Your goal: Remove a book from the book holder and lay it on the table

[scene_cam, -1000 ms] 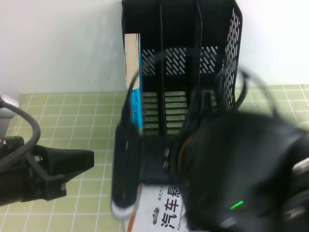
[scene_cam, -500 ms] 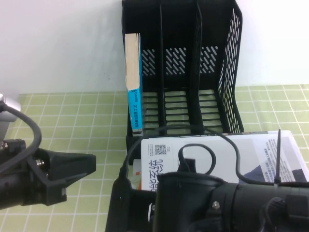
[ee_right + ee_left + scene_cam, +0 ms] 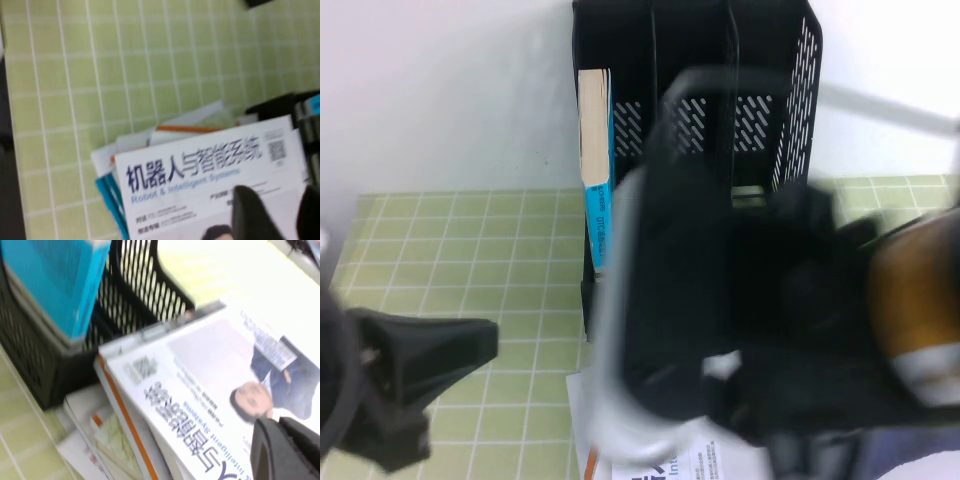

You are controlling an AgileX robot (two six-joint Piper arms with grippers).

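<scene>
Table (image 3: 450, 250): green-yellow checked cloth, bare on the left and far-left, so that is the open room. The near-centre is taken up by a pile.

Book holder (image 3: 790, 120): tall black rack at the far centre against the wall, slots facing the robot. A thick blue-spined book (image 3: 595, 150) stands upright in its leftmost slot; what shows of the other slots looks vacant, though the right arm (image 3: 760, 310) hides most of them.

Right arm fills the middle and right of the high view, passing in front of the rack.

The book (image 3: 220, 385): pale cover up, man in a dark suit, QR code, "Intelligent Systems" line. It lies flat just in front of the holder's base, not on bare cloth but on top of a stack of other books (image 3: 105, 435), whose edges stick out beneath it on the left and near sides. Judged: out of the holder and laid down, so the task looks about finished.

Right gripper (image 3: 272, 210): over the cover's far part, fingers spread apart, holding nothing that I can see.

Left gripper (image 3: 440, 345): high over the near-left cloth, well clear of the stack. Finger state: closed.
</scene>
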